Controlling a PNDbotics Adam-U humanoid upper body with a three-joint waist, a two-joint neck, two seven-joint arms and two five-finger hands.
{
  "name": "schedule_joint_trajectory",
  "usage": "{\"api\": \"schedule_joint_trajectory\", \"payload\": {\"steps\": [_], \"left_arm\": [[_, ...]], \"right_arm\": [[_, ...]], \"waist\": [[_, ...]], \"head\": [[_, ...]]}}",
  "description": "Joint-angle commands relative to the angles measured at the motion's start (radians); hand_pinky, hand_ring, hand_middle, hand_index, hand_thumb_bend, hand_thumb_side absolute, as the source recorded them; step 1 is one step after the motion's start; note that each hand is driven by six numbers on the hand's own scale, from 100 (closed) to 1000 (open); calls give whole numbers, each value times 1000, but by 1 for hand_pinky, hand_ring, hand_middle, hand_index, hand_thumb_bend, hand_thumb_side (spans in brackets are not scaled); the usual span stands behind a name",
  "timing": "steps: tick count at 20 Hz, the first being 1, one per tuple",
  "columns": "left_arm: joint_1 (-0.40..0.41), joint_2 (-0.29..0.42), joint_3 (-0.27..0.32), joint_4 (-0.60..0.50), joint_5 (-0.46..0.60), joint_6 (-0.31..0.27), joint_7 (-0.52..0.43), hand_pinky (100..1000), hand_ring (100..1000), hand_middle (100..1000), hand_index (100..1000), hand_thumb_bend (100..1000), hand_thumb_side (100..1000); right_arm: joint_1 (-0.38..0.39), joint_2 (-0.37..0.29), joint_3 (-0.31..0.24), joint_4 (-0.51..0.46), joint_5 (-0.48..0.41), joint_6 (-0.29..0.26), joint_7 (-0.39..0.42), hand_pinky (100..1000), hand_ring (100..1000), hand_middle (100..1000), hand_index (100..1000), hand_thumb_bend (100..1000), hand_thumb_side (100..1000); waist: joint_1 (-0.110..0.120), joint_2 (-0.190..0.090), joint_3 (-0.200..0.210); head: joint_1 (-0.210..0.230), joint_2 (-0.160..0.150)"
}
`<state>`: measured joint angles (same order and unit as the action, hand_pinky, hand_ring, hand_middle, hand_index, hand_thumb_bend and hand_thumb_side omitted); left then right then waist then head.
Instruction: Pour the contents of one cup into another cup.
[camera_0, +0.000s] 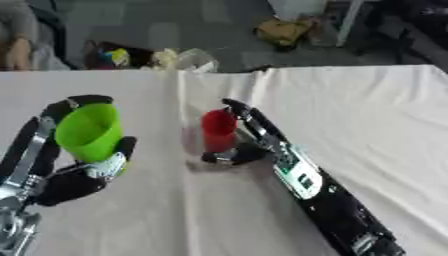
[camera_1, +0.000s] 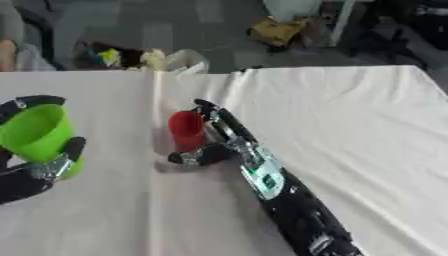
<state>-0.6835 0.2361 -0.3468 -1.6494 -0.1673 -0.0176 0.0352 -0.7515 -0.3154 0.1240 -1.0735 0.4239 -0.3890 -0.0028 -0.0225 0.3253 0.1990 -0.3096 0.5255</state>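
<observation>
Holding a green cup (camera_0: 88, 132) upright above the white tablecloth (camera_0: 367, 115), my left hand (camera_0: 66, 172) is curling round it; my right hand (camera_0: 249, 142) is wrapping the standing red cup (camera_0: 218, 130).

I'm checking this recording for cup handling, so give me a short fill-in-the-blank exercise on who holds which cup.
1. The left hand holds the ____ cup in its fingers.
2. The right hand has its fingers around the ____ cup.
3. The red cup stands on the ____ tablecloth.
4. The green cup's opening tilts toward the robot's ____ side.

Missing words: green; red; white; left
</observation>
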Motion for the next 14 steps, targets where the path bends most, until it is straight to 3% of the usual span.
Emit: {"api": "schedule_joint_trajectory", "payload": {"steps": [1,14], "left_arm": [[-10,12,10,-25,8,5,1,412,262,472,768,100,231],[-12,13,7,-37,10,13,-4,412,262,472,768,100,239]], "right_arm": [[-25,-19,2,-24,16,-3,-5,759,1000,506,697,776,440],[-30,0,12,1,24,-12,-3,749,1000,478,665,748,410]], "waist": [[1,-24,4],[5,-22,14]], "head": [[-2,-3],[-5,-9]]}}
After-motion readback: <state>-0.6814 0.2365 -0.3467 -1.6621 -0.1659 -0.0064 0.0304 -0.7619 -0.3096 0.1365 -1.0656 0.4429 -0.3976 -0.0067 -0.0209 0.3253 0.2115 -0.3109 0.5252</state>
